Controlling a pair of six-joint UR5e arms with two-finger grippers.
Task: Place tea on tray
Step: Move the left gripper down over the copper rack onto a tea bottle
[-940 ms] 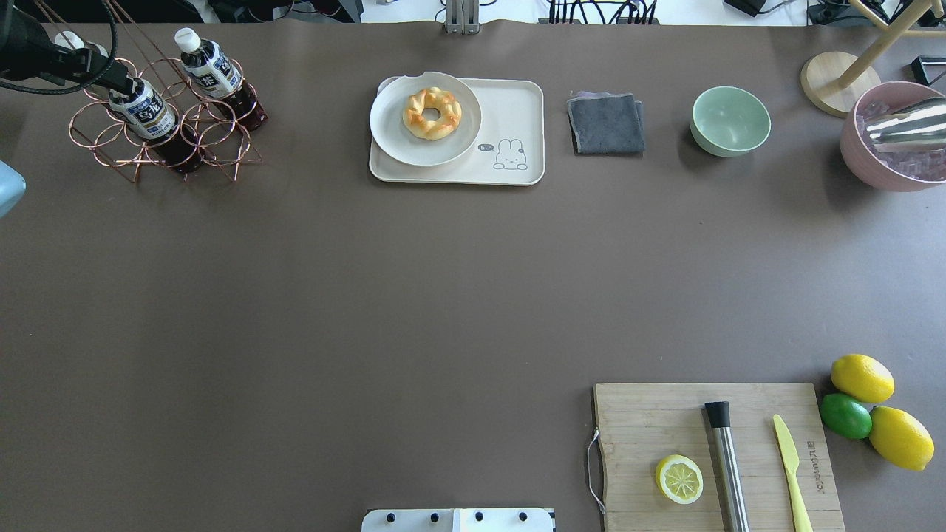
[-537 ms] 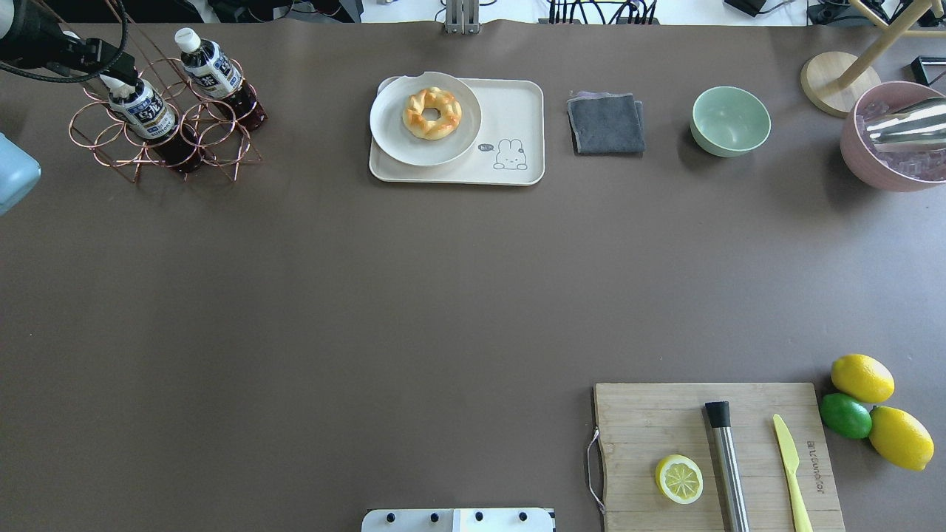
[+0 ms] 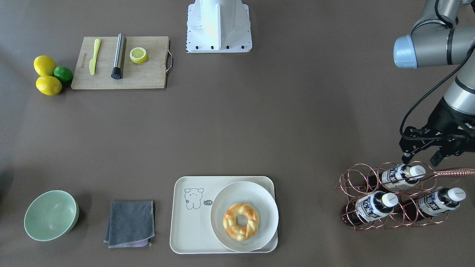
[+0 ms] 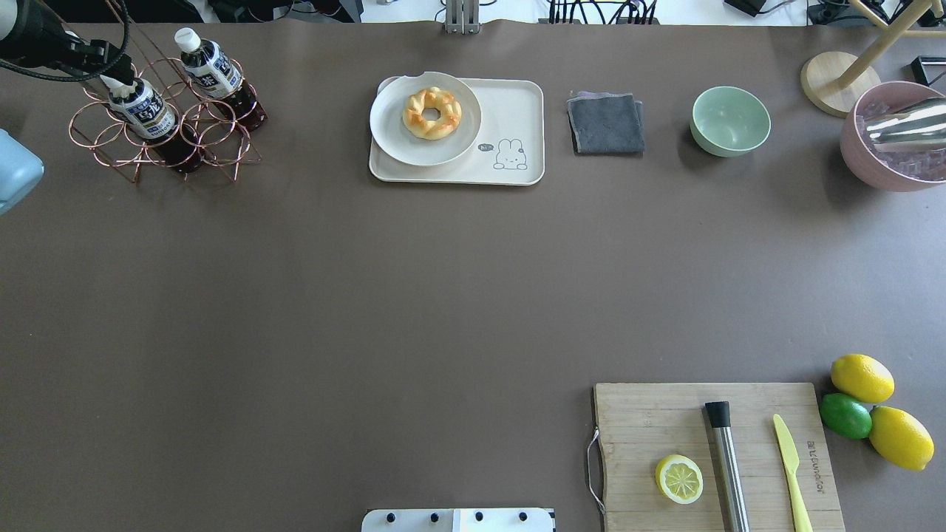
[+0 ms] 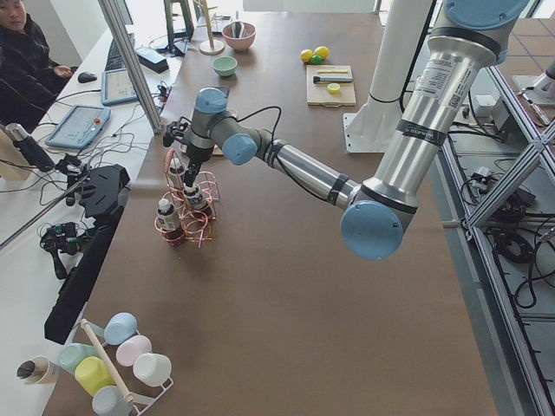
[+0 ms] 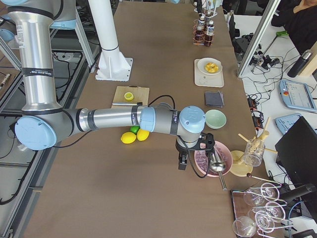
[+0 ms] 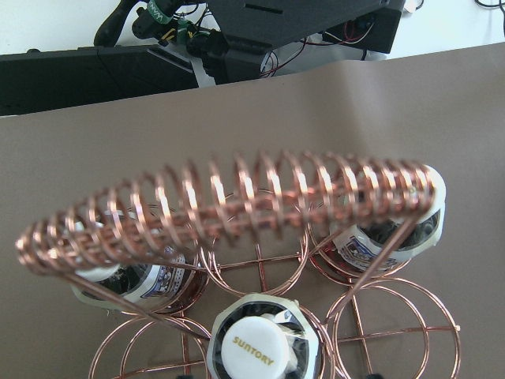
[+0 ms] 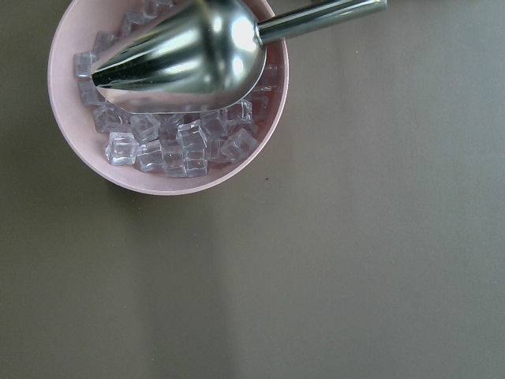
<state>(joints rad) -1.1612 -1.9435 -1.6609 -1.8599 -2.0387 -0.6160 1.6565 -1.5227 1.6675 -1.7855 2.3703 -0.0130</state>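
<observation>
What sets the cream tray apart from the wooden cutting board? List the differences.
The tray is cream with a small drawing; the cutting board is bare wood. The tray carries a plate with a doughnut; the cutting board a lemon half, steel rod and yellow knife. The tray lies far from the robot's base, the cutting board near it. Both are flat rectangles.
</observation>
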